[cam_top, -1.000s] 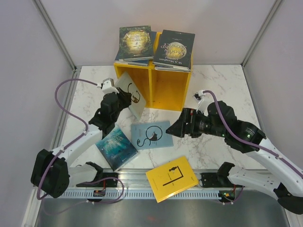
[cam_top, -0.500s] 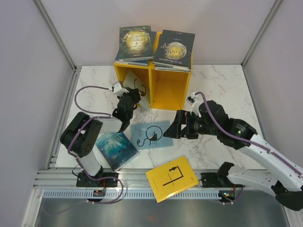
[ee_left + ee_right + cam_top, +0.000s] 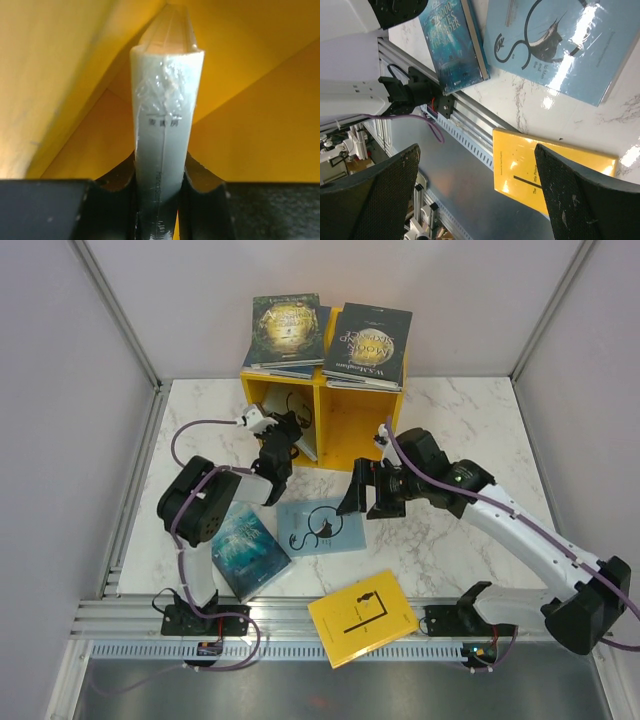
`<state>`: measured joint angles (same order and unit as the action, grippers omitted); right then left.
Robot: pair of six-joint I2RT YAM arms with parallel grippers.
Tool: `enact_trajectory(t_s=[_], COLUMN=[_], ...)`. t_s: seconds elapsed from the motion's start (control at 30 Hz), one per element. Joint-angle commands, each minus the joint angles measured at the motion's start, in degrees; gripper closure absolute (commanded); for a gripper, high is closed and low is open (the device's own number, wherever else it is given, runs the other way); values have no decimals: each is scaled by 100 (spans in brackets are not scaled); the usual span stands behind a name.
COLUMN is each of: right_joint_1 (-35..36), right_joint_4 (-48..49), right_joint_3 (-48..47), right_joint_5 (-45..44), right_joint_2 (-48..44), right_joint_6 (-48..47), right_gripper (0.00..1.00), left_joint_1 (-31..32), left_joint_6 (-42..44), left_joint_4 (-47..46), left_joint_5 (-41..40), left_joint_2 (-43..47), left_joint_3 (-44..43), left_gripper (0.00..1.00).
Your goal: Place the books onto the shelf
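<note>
With left fingers (image 3: 114, 176) pinching the pale grey paperback (image 3: 165, 115) inside the yellow wooden shelf (image 3: 352, 435)'s left compartment and right fingers (image 3: 375, 200) gaping empty, you are shelving; releasing probably comes next.

The left arm (image 3: 190, 515) and right arm (image 3: 520, 530) pair white link shells with black joint housings, on black bases (image 3: 205, 618). A purple cable (image 3: 205, 425) loops along each (plainest on the left), and the jaws are matte black, grainy and speckled.
</note>
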<state>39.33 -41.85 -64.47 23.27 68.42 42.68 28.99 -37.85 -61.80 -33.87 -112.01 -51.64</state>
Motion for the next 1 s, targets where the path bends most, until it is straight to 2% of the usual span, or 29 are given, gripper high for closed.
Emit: enact_trajectory(t_s=[0.0, 0.1, 0.13, 0.17, 0.23, 0.27, 0.33, 0.47, 0.5, 0.53, 0.73, 0.83, 0.87, 0.9, 0.93, 0.97], right_joint_1=[-328, -618, -689, -760, -927, -979, -1094, -1173, -1182, -1182, -1165, -1033, -946, -710, -568, -419], right_joint_4=[387, 528, 598, 633, 721, 756, 861, 1160, 1448, 1573, 1706, 1618, 1601, 1601, 1609, 1627], right_joint_3=[-303, -373, -391, -417, -479, -505, -549, -532, -480, -427, -470, -488, -505, -523, -558, -654], right_joint_5=[564, 872, 942, 1021, 1232, 1294, 1469, 1619, 1672, 1725, 1734, 1716, 1716, 1690, 1629, 1533], right_joint_2=[223, 478, 549, 697, 839, 996, 1207, 1437, 1446, 1454, 1446, 1472, 1516, 1568, 1665, 1709], right_joint_6=[-338, -470, -497, -541, -698, -743, -875, -910, -841, -675, -857, -1042, -1120, -1165, -1191, -1235], right_gripper=[2, 2, 2, 2, 2, 2, 2, 2, 2, 2, 2, 2, 2, 2, 2, 2], left_joint_1=[63, 63, 54, 63, 63, 63, 54, 54, 54, 54, -34, -481, -952, -1270, -1639, -2373], left_joint_6=[-311, -512, -609, -688, -917, -944, -865, -672, -689, -715, -426, -486, -609, -671, -724, -637], left_joint_4=[131, 527, 981, 1282, 2184, 2346, 2566, 3384, 3524, 3700, 5615, 7248, 7626, 8413, 8743, 9007], left_joint_5=[-156, 116, 326, 441, 687, 741, 838, 1004, 1083, 1110, 1426, 2022, 2320, 3054, 3523, 3980], left_joint_2=[-278, -191, -25, 99, 327, 572, 793, 1687, 1856, 2023, 3543, 4150, 4265, 4353, 4537, 4625], left_joint_3=[-522, -593, -602, -619, -611, -498, -304, -5, 48, 101, 75, -91, -110, -118, -75, -31], left_gripper=[84, 67, 61, 51, 39, 29, 20, 14, 10, 0, 0, 0, 0, 0, 0, 0])
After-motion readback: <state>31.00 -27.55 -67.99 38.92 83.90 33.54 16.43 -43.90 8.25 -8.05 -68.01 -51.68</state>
